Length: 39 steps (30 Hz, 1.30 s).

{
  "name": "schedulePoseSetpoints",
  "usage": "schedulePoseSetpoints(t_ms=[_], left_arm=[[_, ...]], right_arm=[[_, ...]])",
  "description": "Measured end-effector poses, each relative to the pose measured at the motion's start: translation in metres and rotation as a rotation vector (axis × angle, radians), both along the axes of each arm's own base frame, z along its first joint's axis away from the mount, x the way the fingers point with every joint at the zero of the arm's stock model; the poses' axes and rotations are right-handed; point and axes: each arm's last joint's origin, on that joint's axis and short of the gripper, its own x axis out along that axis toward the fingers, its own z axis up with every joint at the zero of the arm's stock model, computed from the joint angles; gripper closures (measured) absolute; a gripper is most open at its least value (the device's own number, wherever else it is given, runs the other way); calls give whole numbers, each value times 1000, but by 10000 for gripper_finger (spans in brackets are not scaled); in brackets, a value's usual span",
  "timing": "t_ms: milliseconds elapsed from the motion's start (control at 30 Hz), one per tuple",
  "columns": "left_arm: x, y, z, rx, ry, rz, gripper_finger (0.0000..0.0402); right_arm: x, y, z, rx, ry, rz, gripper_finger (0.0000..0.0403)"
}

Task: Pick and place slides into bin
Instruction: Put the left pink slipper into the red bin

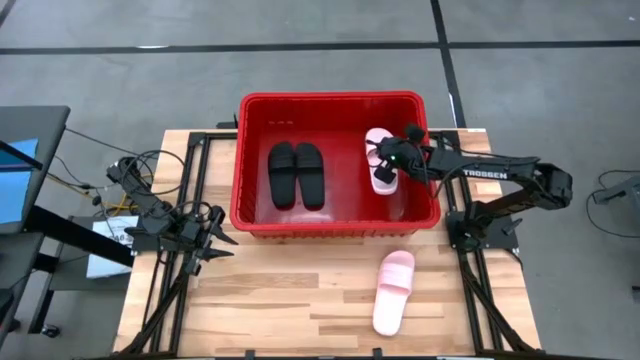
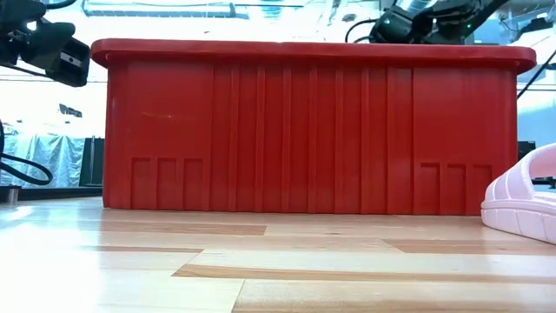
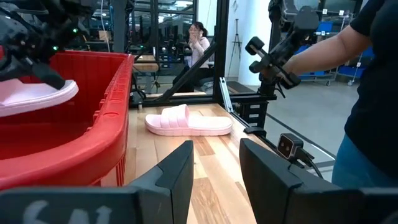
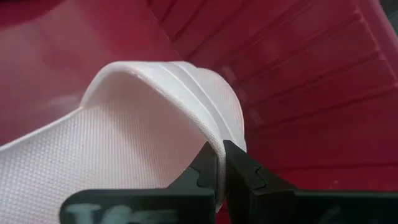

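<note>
Slides sit in three places — the black pair inside the bin, one pink slide near the bench's right front corner. The right gripper pinches the other pink slide at the bin's right wall; the left gripper waits spread at the bench's left edge.

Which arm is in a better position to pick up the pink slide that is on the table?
Left. The left gripper is free, jaws open. The right gripper is over the bin, jaws shut on the other pink slide. However, the slide on the table lies on the right side.
</note>
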Motion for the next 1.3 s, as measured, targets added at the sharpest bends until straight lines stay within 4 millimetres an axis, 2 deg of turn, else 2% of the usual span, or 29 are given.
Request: schedulePoseSetpoints(t_ms=[533, 700, 1067, 1300], left_arm=[[0, 0, 0, 0, 0, 0, 281], [0, 0, 0, -5, 2, -1, 281], [0, 0, 0, -4, 2, 0, 281], [0, 0, 0, -1, 1, 0, 281]], right_arm=[[-11, -2, -31, 17, 1, 12, 403], [-9, -5, -39, 22, 40, 15, 403], [1, -8, -72, 112, 136, 42, 403], [3, -9, -77, 115, 153, 46, 401]])
